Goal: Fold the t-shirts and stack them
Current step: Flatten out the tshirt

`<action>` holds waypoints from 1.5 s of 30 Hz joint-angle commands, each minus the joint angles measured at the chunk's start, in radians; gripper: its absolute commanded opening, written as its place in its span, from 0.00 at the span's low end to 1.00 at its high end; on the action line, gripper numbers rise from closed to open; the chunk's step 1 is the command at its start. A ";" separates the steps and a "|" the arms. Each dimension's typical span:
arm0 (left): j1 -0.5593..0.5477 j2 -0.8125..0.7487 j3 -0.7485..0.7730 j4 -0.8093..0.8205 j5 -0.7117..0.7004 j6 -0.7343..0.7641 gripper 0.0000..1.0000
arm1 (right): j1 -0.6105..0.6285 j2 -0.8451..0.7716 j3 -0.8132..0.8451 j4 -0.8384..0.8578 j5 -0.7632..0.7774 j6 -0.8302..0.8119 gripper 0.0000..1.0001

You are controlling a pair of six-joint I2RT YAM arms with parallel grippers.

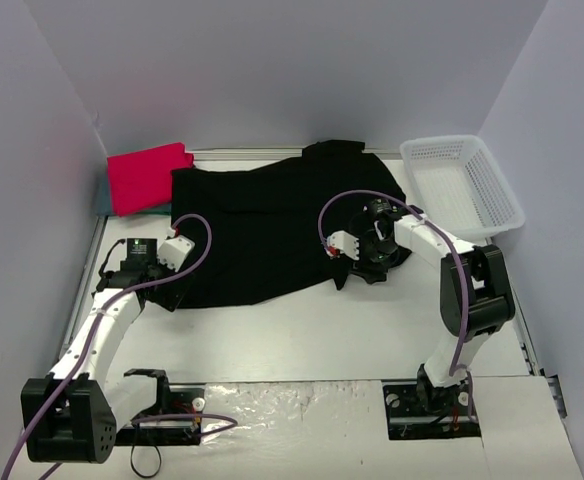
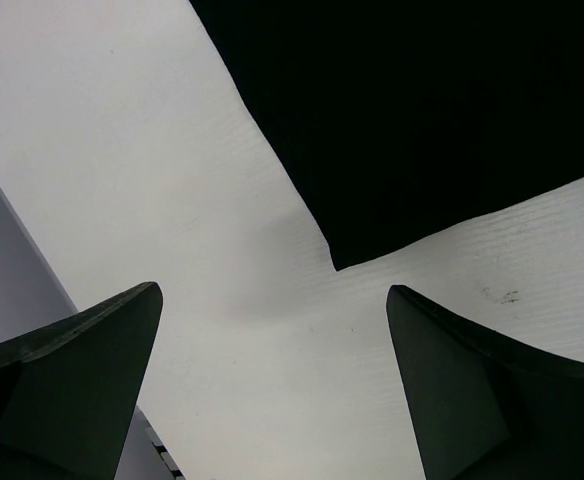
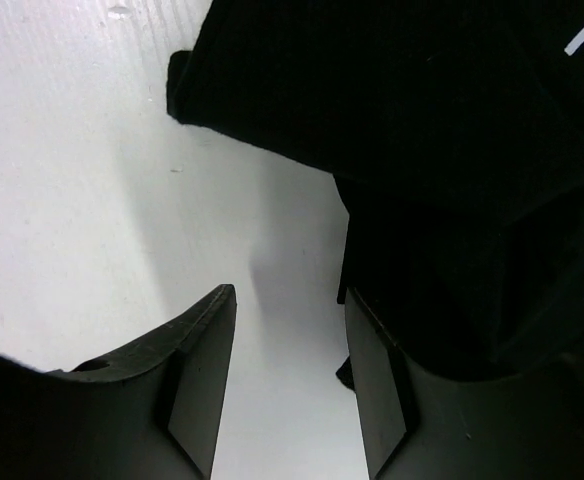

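1. Black cloth fills the middle of the white table (image 1: 302,340): the black shirt (image 1: 272,220) is spread flat, not yet folded, with its long axis running left to right across both arms.
2. A red shirt (image 1: 149,175) is seen folded at the far left corner, just beside the black shirt's far left edge. A sliver of the teal shirt (image 1: 102,200) shows beneath it.
3. The left gripper (image 2: 272,290) is held with its fingers spread wide and nothing between them. In the left wrist view, the black shirt's near left corner lies just ahead of the gripper, roughly centred on the gap, with bare table in between.
4. The right gripper (image 3: 290,290) is held with a narrower gap, and only bare table is seen between the fingers. The near right edge of the black shirt lies against the outer side of one finger, so no cloth is judged to be gripped.
5. Each arm is placed at its own end of the near hem. The right one is judged nearer, being already at the cloth.
6. A white mesh basket (image 1: 492,190) is set at the far right, apart from the shirts.
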 commanded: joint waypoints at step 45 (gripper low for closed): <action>0.012 -0.042 0.008 0.002 0.025 0.002 0.95 | -0.039 -0.087 0.088 -0.115 -0.048 0.113 0.00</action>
